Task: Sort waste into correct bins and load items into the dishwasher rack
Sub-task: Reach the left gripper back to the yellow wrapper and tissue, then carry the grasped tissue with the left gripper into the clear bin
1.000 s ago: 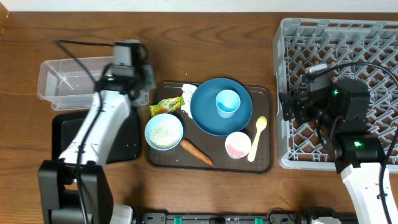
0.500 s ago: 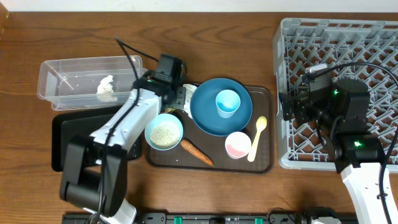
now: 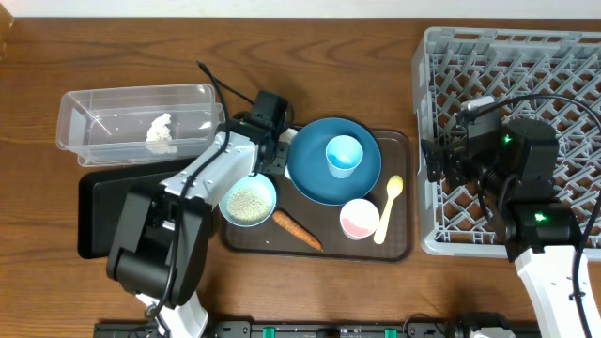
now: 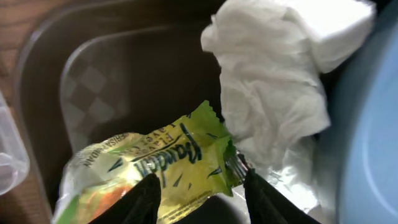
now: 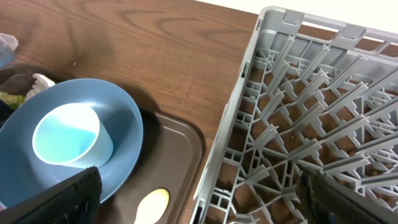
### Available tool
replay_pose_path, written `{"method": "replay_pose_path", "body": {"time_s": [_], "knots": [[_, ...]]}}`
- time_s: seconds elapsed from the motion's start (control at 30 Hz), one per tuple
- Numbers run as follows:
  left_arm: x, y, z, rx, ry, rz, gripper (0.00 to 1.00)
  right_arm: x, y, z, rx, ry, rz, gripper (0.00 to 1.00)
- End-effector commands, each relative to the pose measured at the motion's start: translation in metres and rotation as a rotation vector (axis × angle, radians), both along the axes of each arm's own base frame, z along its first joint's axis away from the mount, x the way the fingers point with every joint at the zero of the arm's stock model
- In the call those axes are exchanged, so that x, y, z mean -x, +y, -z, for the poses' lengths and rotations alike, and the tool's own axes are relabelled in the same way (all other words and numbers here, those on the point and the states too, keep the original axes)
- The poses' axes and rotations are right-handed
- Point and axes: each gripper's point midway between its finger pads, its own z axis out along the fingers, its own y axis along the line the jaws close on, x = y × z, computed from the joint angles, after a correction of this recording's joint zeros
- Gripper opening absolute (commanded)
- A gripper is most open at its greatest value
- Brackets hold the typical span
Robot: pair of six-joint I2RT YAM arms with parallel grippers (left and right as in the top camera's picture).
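Observation:
My left gripper (image 3: 269, 158) is open over the back left corner of the brown tray. In the left wrist view (image 4: 202, 200) its jaws stand on either side of the right end of the yellow-green wrapper (image 4: 149, 167), with crumpled white paper (image 4: 273, 87) just beyond. Another crumpled paper (image 3: 161, 132) lies in the clear tub (image 3: 94, 105). The black bin (image 3: 94, 211) is in front of the tub. The blue plate (image 3: 315, 178) holds the light blue cup (image 3: 344, 155). My right gripper (image 3: 439, 161) is open and empty over the left wall of the grey rack (image 3: 526, 66).
On the brown tray (image 3: 394, 252) are the light blue bowl with rice (image 3: 248, 200), the carrot (image 3: 297, 230), the white bowl with pink inside (image 3: 360, 218) and the yellow spoon (image 3: 389, 207). The right wrist view shows plate (image 5: 127, 118), cup (image 5: 65, 140), spoon (image 5: 153, 202) and rack (image 5: 323, 118).
My left arm has swung right from the clear tub to the tray's back left corner. A crumpled paper now shows in the tub. The right arm has not moved.

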Motion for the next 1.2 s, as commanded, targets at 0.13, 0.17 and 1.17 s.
{"method": "replay_pose_path", "body": {"time_s": [0.13, 0.17, 1.17], "knots": [[-0.01, -0.003, 0.005, 0.003, -0.027, 0.007, 0.27, -0.003, 0.003, -0.01, -0.006, -0.02, -0.009, 0.99], [-0.01, -0.004, 0.004, 0.003, -0.028, 0.006, 0.26, -0.003, 0.003, -0.01, -0.006, -0.02, -0.009, 0.99], [-0.065, 0.084, -0.17, 0.001, -0.558, -0.248, 0.06, -0.003, 0.003, -0.01, -0.006, -0.019, -0.009, 0.99]]}}
